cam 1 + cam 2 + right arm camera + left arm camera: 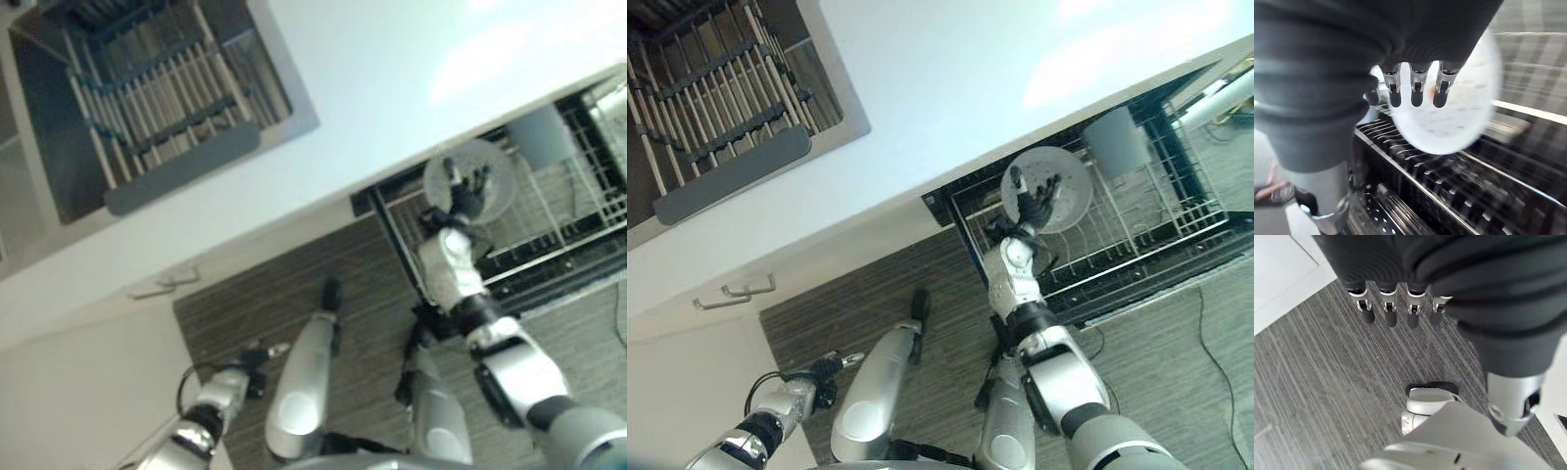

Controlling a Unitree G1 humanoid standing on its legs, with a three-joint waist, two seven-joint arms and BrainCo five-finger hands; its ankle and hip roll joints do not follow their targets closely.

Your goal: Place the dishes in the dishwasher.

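Nearest, the left hand (813, 374) is seen hanging low over the grey striped carpet (1312, 396), fingers straight and relaxed, nothing held. Farther out, the right hand (1031, 208) is raised over the pulled-out wire dishwasher rack (1136, 245), its fingers open in front of a round white speckled plate (1063, 186). The plate stands roughly on edge, its face turned toward the head camera, at the rack's tines; the slots lie just below and beyond the fingers. A grey upturned cup (1114, 140) is noted standing in the rack beside the plate. Beyond, a white countertop (950, 88) is seen. No legible writing is seen.
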